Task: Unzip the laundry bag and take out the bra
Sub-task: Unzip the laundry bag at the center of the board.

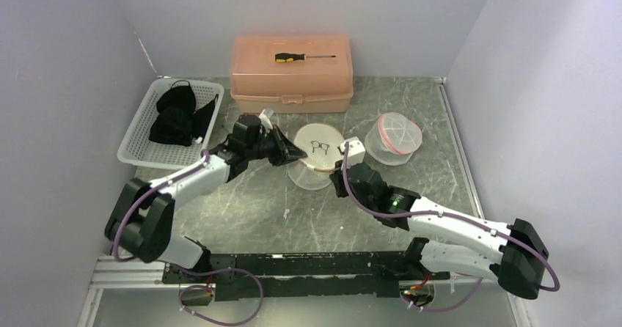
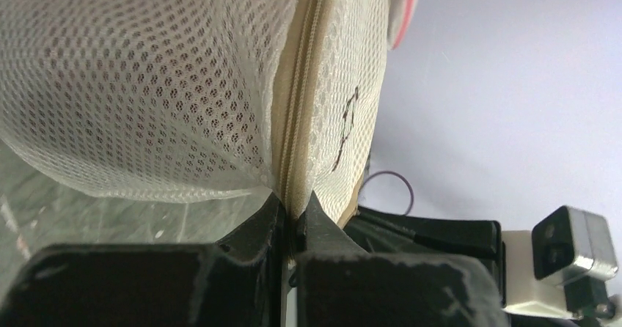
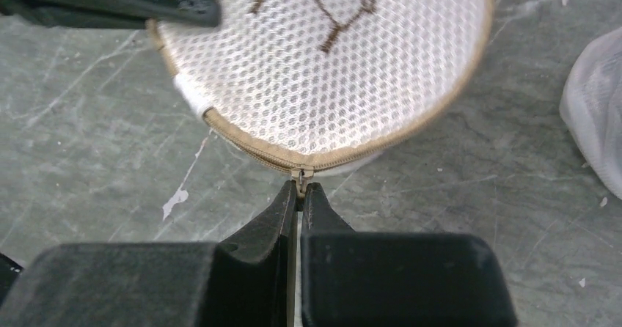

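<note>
Seen from above, a round cream mesh laundry bag [image 1: 317, 155] with a small spectacles motif stitched on its face sits at the centre of the frame on a grey marbled bench [image 1: 293, 217]. Two robot arms reach in from the bottom edge and meet at the bag.

The left claw [image 1: 297, 152] comes in from the left and is pressed together on the bag's rim. Its own camera shows the black fingertips pinching the tan zipper seam [image 2: 297, 122] at the bottom centre, probably to anchor the bag so it cannot slide.

The right claw [image 1: 339, 170] meets the bag's right edge. In its wrist view, the tips at lower centre are nipped shut on the little metal zipper pull [image 3: 301, 174], ready, I judge, to draw it along the curved track. The zip looks closed, so the unzipping seems barely begun.

The bra is not visible; presumably it lies inside the bag, though the mesh hides it.

Further off, a second mesh bag [image 1: 397, 138] with pink trim stands right of centre. A white basket [image 1: 139, 133] of dark garments sits at the upper left, and a salmon toolbox [image 1: 292, 81] at top centre carries a screwdriver [image 1: 302, 57] on its lid.
</note>
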You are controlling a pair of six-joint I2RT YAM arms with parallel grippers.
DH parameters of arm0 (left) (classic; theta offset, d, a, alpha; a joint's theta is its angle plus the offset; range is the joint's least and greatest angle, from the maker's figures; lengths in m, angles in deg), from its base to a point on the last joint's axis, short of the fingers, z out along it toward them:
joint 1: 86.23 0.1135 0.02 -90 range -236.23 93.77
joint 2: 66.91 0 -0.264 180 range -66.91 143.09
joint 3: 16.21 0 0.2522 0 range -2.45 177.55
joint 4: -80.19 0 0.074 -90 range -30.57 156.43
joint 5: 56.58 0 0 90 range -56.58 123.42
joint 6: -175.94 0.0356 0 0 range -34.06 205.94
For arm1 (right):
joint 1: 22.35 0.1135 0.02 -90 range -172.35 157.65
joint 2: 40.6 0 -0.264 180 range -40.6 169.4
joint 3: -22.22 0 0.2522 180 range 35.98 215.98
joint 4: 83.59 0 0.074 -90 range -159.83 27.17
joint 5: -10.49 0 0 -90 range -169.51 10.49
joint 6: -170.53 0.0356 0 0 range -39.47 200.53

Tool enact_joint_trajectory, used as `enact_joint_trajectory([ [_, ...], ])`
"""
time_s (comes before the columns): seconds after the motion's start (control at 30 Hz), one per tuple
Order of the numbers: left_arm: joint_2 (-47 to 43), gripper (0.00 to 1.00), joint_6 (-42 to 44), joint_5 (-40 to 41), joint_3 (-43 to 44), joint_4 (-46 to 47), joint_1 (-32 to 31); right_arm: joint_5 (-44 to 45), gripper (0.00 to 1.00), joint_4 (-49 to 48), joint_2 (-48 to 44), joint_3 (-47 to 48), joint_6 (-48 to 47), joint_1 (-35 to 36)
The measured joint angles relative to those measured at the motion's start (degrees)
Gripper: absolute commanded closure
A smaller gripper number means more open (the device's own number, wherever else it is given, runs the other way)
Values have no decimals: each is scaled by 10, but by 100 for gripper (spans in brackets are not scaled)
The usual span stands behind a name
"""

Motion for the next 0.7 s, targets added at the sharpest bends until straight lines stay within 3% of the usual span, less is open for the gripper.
enact_joint_trajectory([
  [0.1,51,93,26,-65,45,7,16,21,100,1,-17,0,-1,17],
  [0.3,103,36,52,-105,74,33,18,45,100,-19,-14,-30,18,34],
  [0.33,103,32,48,-105,63,47,18,48,100,-23,-9,-34,22,35],
  [0.5,94,26,35,-87,15,62,19,56,100,-37,17,-43,39,37],
  [0.53,89,17,33,-82,9,59,20,56,100,-40,21,-43,40,37],
  [0.7,-2,16,17,-31,-29,18,21,61,100,-51,28,-43,47,37],
])
